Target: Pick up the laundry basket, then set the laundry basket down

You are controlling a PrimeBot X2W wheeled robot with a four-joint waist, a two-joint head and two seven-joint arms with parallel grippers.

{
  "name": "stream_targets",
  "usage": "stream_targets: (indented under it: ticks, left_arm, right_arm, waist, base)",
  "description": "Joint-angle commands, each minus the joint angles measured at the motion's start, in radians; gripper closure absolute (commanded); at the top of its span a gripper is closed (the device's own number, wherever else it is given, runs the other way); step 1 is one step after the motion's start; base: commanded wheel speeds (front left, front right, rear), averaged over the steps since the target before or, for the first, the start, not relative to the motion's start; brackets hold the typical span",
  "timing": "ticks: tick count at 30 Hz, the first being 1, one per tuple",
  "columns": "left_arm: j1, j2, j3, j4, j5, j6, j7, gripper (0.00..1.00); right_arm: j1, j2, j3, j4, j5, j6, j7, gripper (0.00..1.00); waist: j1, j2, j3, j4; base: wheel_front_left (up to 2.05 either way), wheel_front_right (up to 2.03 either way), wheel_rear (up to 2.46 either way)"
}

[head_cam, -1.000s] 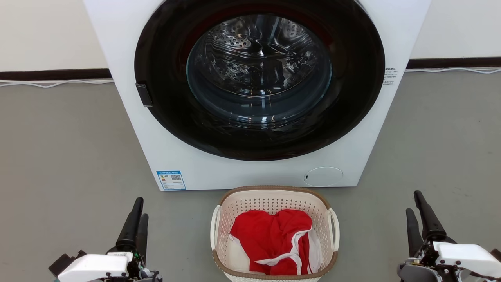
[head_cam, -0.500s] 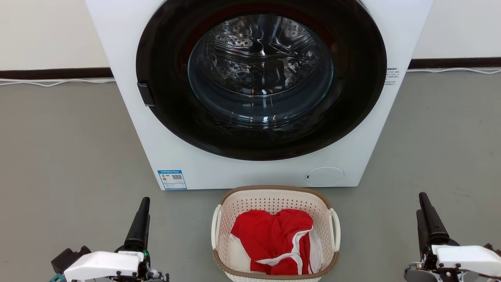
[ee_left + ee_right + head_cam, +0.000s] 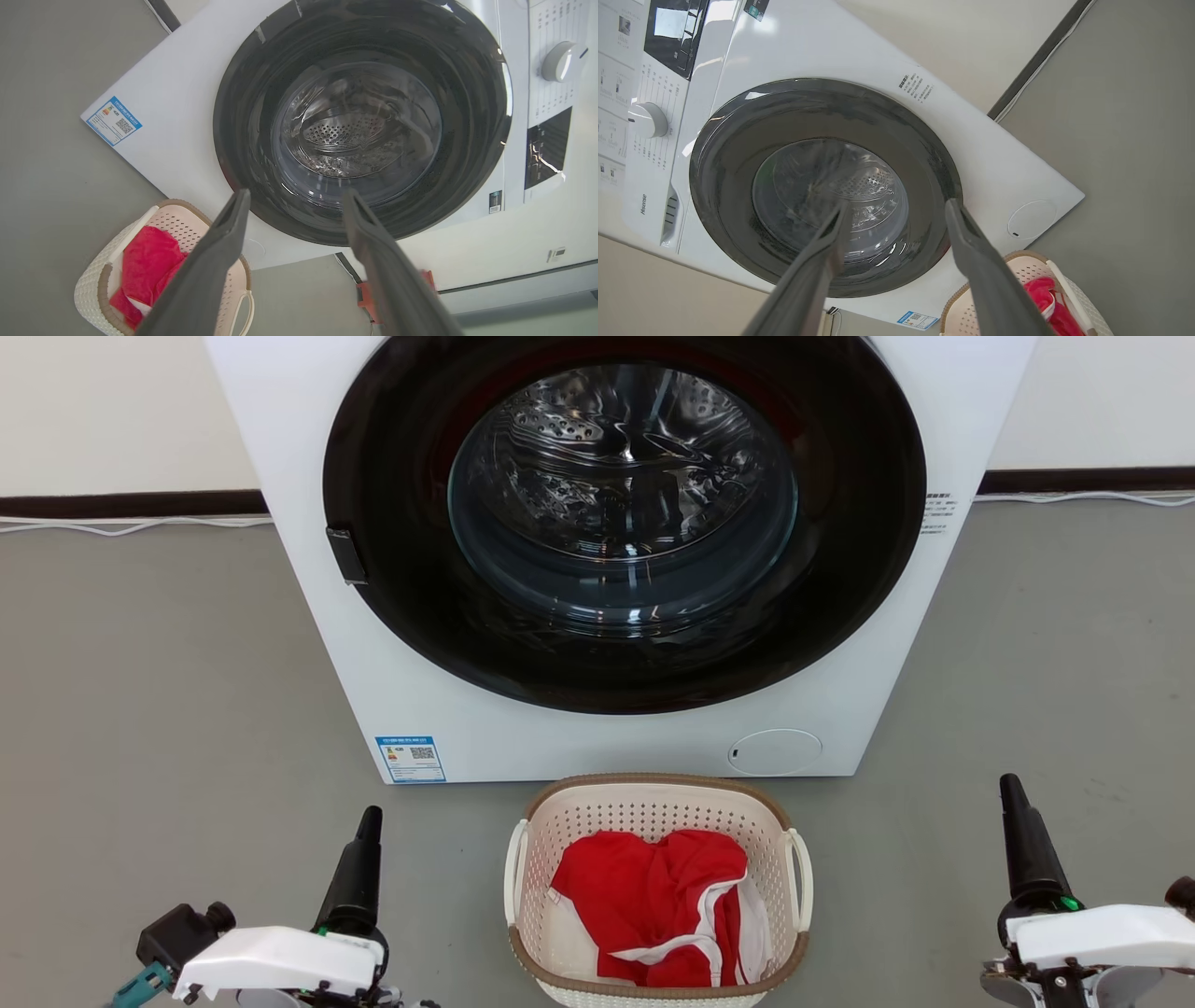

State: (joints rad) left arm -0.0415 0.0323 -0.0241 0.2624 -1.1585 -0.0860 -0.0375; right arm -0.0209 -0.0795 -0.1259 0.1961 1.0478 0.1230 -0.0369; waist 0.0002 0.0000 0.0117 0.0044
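One laundry basket [image 3: 653,814] between left hand [image 3: 368,819] and right hand [image 3: 1011,789], touching neither.

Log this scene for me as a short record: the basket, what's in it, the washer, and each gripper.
laundry basket: upright on the floor, close in front of the washer
contents: red garment with white trim
washer door: round, dark, looks shut
left gripper: jaws open, left of the basket, clear of it
right gripper: jaws open, right of the basket, clear of it
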Motion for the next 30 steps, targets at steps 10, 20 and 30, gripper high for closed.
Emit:
stream_targets:
  ticks: [10,20,30]
  left_arm:
    - [-0.032,0.010,0.000,-0.031,0.227,0.041,-0.040,0.00]
    - [-0.017,0.018,-0.005,-0.010,0.448,0.060,-0.072,0.00]
    - [-0.011,0.017,-0.007,-0.006,0.563,0.066,-0.099,0.00]
  right_arm:
    - [0.004,-0.022,0.007,-0.045,-0.250,0.004,-0.044,0.00]
    - [0.008,-0.022,-0.007,-0.016,-0.463,0.005,-0.076,0.00]
    - [0.016,-0.027,-0.002,-0.008,-0.593,0.005,-0.102,0.00]
  waist:
    - [-0.0001,0.0000,-0.001,-0.002]
    - [-0.0001,0.0000,-0.006,0.000]
    - [-0.0001,0.0000,-0.011,0.004]
  base:
    - [0.00,0.00,0.00]
    - [0.00,0.00,0.00]
    - [0.00,0.00,0.00]
